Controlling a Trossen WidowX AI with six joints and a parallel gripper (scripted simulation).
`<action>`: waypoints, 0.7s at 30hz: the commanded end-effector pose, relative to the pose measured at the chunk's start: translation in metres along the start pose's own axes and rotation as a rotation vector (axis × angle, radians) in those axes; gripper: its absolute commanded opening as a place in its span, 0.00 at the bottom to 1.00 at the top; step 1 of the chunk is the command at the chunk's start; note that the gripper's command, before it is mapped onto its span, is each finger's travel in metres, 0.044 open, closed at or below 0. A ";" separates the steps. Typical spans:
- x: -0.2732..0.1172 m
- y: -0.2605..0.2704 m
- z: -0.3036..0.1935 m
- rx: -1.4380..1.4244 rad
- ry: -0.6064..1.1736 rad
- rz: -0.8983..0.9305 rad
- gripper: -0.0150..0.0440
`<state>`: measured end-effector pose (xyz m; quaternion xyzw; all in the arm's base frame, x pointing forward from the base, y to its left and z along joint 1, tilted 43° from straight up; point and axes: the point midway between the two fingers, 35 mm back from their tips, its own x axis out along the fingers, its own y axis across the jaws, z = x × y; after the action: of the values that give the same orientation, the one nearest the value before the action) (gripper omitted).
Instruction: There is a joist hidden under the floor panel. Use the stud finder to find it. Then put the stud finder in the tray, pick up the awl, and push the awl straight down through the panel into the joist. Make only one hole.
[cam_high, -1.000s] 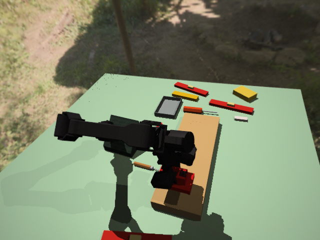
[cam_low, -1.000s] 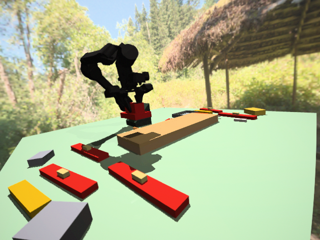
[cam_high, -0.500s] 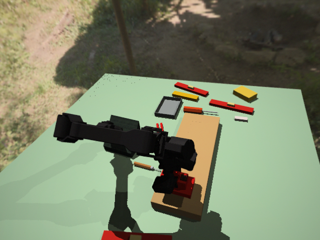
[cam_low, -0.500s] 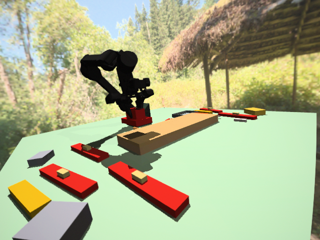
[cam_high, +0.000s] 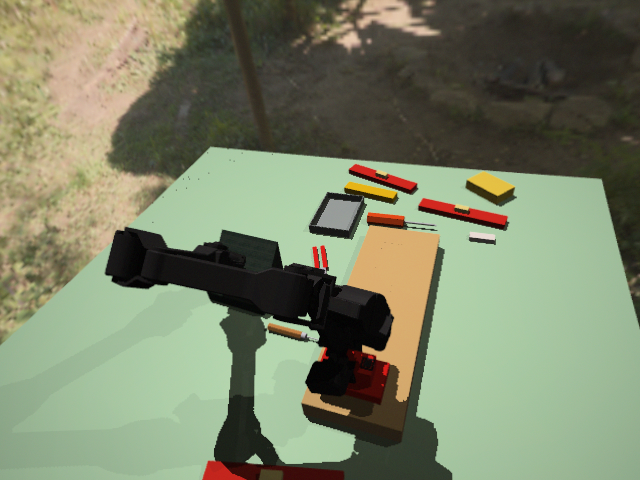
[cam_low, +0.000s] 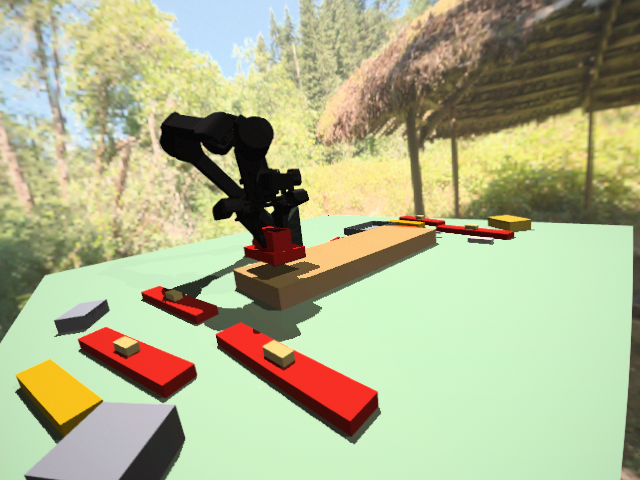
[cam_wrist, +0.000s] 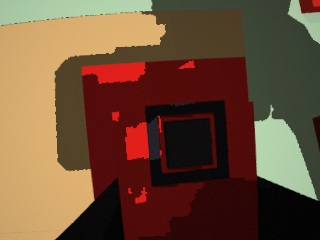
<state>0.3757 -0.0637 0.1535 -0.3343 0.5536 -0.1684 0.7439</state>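
Observation:
The red stud finder (cam_high: 371, 383) (cam_low: 279, 254) (cam_wrist: 117, 92) is level, a little above the near end of the tan floor panel (cam_high: 402, 268) (cam_low: 361, 253) (cam_wrist: 30, 100), with its shadow on the panel. My gripper (cam_low: 278, 238) (cam_wrist: 176, 182) is shut on its raised middle part. The dark square on its top shows no lit light. The awl (cam_high: 286, 331), with a wooden handle and thin metal tip, lies left of the panel. The tray (cam_high: 338, 214) (cam_low: 361, 227) lies empty beyond the panel's far left corner. The joist is hidden.
A dark green block (cam_high: 250, 250) stands behind my arm. Red-handled pliers (cam_high: 324, 256) lie left of the panel. An orange screwdriver (cam_high: 385, 220), red levels (cam_high: 439, 207) (cam_low: 320, 379) and a yellow block (cam_high: 488, 184) lie beyond it. Grey blocks (cam_low: 111, 439) lie near the exterior camera.

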 end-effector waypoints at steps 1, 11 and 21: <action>0.004 0.003 -0.001 -0.009 -0.007 0.005 0.25; 0.017 0.003 -0.005 -0.009 -0.007 0.004 0.25; 0.024 0.006 -0.007 -0.009 -0.007 0.003 0.25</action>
<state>0.3768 -0.0798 0.1360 -0.3352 0.5517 -0.1684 0.7449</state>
